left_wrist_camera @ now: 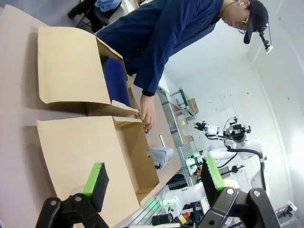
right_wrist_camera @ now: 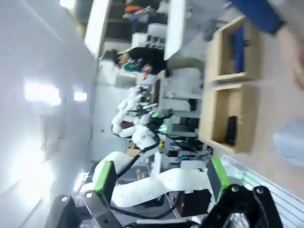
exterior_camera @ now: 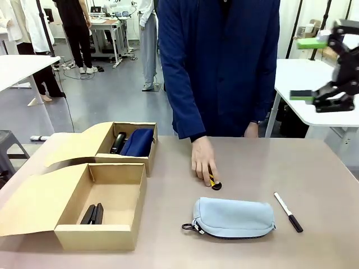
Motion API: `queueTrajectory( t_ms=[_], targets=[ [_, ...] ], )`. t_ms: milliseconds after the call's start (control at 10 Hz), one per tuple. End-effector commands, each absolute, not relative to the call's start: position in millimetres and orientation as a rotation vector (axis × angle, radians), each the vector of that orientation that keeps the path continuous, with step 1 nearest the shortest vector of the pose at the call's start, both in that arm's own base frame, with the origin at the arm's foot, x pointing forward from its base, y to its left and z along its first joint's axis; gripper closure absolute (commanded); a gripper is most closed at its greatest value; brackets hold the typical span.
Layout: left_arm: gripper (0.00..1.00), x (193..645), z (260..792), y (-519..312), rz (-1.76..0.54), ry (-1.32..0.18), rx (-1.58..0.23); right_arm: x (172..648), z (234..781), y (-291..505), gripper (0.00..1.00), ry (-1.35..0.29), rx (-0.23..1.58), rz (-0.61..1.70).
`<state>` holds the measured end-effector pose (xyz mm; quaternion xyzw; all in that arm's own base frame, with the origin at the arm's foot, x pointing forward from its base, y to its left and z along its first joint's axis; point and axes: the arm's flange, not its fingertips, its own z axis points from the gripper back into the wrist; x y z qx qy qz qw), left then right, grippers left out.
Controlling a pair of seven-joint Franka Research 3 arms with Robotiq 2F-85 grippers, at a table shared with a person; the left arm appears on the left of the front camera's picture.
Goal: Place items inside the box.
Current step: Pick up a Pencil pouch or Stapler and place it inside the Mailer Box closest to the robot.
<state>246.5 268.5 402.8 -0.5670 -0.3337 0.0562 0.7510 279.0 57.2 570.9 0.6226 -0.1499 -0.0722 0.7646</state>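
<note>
The box (exterior_camera: 98, 236), plain brown card, is sitting at the near left of the table (exterior_camera: 325, 179) with its big flap lid lying open to the left. The stapler (exterior_camera: 93, 214) is lying inside it, against the front left of the floor. Just behind it a small box (exterior_camera: 126, 163), equally plain, is standing open and holding a navy pouch (exterior_camera: 139, 143) with a black object (exterior_camera: 118, 142) beside it. The person in a dark blue jacket is leaning in from the far side, and their hand (exterior_camera: 202, 159) is resting on the knife (exterior_camera: 214, 183) near the table's middle, with only its yellow-and-black end showing under the fingers. The grey pouch (exterior_camera: 234, 217) is lying on its side nearer the front edge, its zip pull pointing left, well apart from the box. The pen (exterior_camera: 288, 212) is lying just right of the pouch, black cap towards the front. The right gripper (exterior_camera: 300, 69) is hanging high at the far right, off the table's surface, its green pads wide apart and holding nothing. The left gripper (left_wrist_camera: 153, 173) is hovering off to the left, beyond the box's lid, its pads also spread wide with nothing between them. Any print on the pen or knife is too small to read.
</note>
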Motion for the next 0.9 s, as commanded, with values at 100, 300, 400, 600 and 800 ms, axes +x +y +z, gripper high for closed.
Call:
queueTrajectory(
  t_ms=[100, 300, 400, 600, 800],
  targets=[
    [0.0, 247, 404, 268, 0.105, -0.761, -1.251, 188, 443, 15, 0.0, -0.286, 1.135, -0.264],
    [0.0, 247, 404, 268, 0.105, -0.761, -1.251, 156, 415, 5, 0.0, -0.159, 0.963, -0.339],
    [0.0, 247, 404, 268, 0.105, -0.761, -1.251, 144, 403, 4, 0.0, -0.101, 0.928, -0.304],
    [0.0, 247, 404, 268, 0.105, -0.761, -1.251, 151, 372, 16, 0.0, 0.057, 0.903, -0.31],
    [0.0, 247, 404, 268, 0.105, -0.761, -1.251, 249, 497, -46, 0.0, -0.057, 0.925, -0.332]
  ],
)
